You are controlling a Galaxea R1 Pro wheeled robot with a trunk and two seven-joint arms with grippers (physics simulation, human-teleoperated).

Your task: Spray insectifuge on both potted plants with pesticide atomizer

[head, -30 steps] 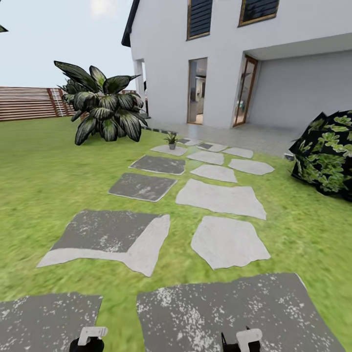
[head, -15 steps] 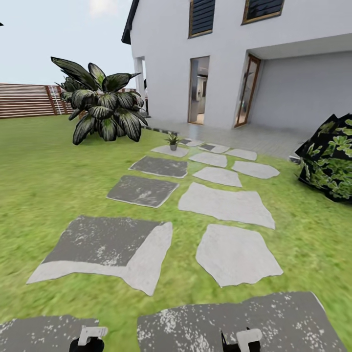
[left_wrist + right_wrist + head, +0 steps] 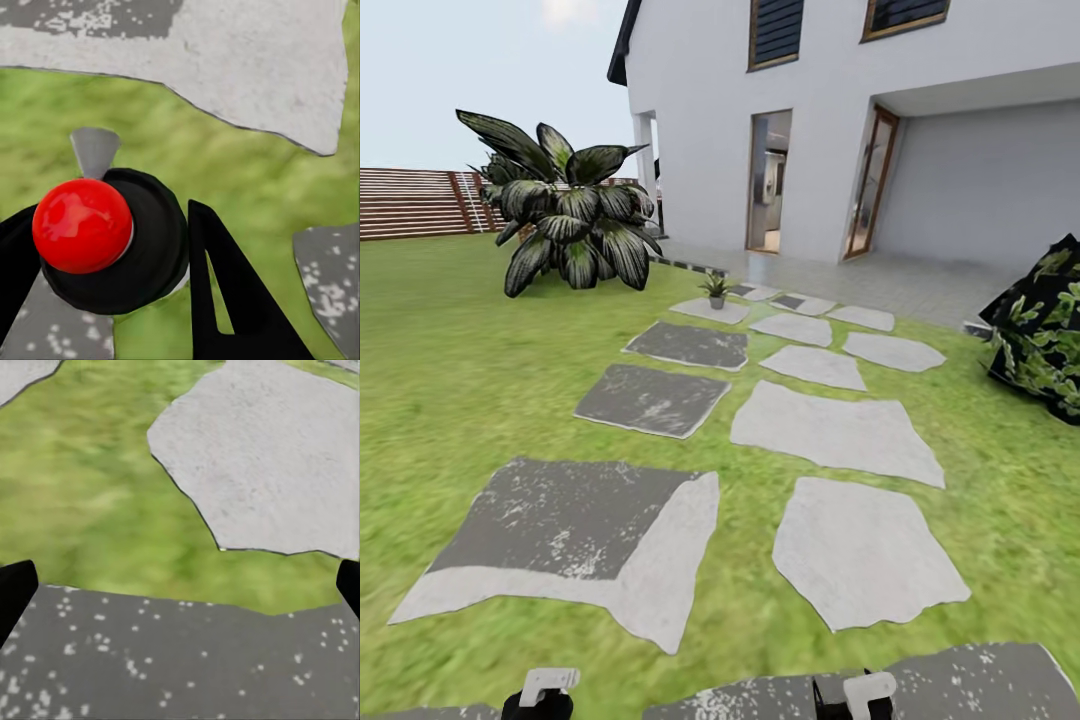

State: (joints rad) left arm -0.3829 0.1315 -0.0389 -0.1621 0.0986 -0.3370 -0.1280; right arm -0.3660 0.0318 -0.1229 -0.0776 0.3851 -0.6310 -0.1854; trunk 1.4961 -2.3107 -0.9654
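The pesticide atomizer and a potted plant are in view. In the garden, green lawn [image 3: 450,370] with grey stepping stones [image 3: 830,430] runs toward a white house. In the left wrist view my left gripper [image 3: 109,214] is over grass, its black fingers [image 3: 217,292] closed around the pesticide atomizer. A red dome on a black round part [image 3: 82,225] shows between them. In the right wrist view my right gripper [image 3: 180,585] is open wide above a dark stone [image 3: 180,660], its fingertips [image 3: 15,592] at the picture's edges. Both arm ends [image 3: 545,695] sit at the head view's bottom edge.
A tall dark broad-leaved plant [image 3: 565,215] stands at the back left before a brown slatted fence [image 3: 410,200]. A tiny potted grass clump [image 3: 715,290] sits on a far stone. At the right edge is a dark leafy shrub [image 3: 1045,335]. The house has an open doorway [image 3: 768,180].
The whole head view has shifted: stones slide down and toward me and the shrub drifts off to the right, so the camera has moved forward. Both arm ends keep their places.
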